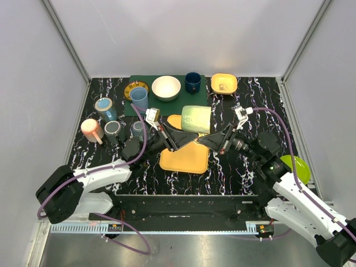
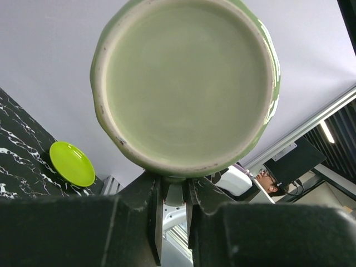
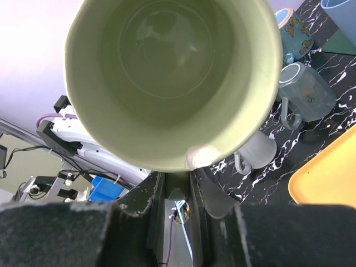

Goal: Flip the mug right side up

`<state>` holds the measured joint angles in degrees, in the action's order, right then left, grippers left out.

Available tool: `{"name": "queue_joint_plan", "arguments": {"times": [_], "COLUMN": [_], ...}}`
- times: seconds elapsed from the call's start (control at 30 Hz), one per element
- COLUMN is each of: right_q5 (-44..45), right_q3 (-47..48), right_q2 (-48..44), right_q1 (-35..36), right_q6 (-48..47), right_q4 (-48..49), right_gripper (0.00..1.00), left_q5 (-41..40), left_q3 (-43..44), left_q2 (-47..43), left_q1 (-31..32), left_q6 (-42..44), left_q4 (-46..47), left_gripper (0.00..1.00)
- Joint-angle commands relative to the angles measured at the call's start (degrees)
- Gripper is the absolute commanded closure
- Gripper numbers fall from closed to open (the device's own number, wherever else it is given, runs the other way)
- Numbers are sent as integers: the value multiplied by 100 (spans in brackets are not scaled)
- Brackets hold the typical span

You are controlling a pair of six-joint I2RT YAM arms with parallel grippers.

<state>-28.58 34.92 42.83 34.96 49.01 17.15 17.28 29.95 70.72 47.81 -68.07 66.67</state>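
Note:
A pale green mug hangs on its side in the air above the orange tray. In the left wrist view its flat base faces the camera. The right wrist view looks into its open mouth. My left gripper comes in from the left, and its fingers are shut on the mug's handle. From the right, my right gripper is shut on the same handle just below the rim.
A green mat at the back holds a white bowl, a dark blue cup and a blue tumbler. A yellow bowl sits beside it. Several mugs stand at the left. A green plate lies at the right.

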Motion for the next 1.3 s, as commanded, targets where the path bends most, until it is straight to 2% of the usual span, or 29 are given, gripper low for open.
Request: {"name": "queue_joint_plan", "arguments": {"times": [0.0,0.07,0.1,0.13,0.23,0.33,0.4,0.43,0.53,0.73,0.9,1.0,1.27], "right_q5": [-939,-948,-922,-878,-554,-133,228,700,1817,3585,4798,5072,5029], "right_q3": [533,656,692,727,920,1131,1245,1280,1307,1474,2167,2467,2643], "right_q2": [-12,-29,-107,-143,-318,-512,-670,-731,-1091,-2102,-2262,-2017,-1892], "right_q1": [81,90,90,90,90,90,90,81,90,90,90,90,90], "right_q6": [-504,-664,-874,-937,-1297,-1701,-1860,-1878,-1834,-1702,-1728,-1790,-1869], "right_q4": [-307,-808,-957,-1211,-1922,-2669,-3049,-3468,-4183,-5185,-6256,-6670,-6865], "right_gripper": [98,82,67,60,43,37,35,35,36,38,39,39,39], "left_q5": [-365,-523,-663,-725,-910,-1024,-1208,-1261,-1595,-2254,-2808,-3063,-3450], "left_q3": [274,292,283,265,248,423,800,967,1643,2979,4218,4904,6231], "left_q2": [-277,-549,-629,-751,-927,-1068,-1130,-1113,-842,387,1731,2487,3895], "left_q1": [-229,-193,-176,-167,-167,-167,-167,-150,-18,500,922,1098,1230], "left_q6": [188,618,724,891,1181,1628,1971,2391,3121,3871,4337,4548,4961], "left_q4": [445,-142,-233,-295,-585,-1190,-2216,-2960,-4192,-5549,-6306,-6658,-7290], "left_gripper": [100,100,100,100,100,100,100,100,100,100,100,100,100]}}
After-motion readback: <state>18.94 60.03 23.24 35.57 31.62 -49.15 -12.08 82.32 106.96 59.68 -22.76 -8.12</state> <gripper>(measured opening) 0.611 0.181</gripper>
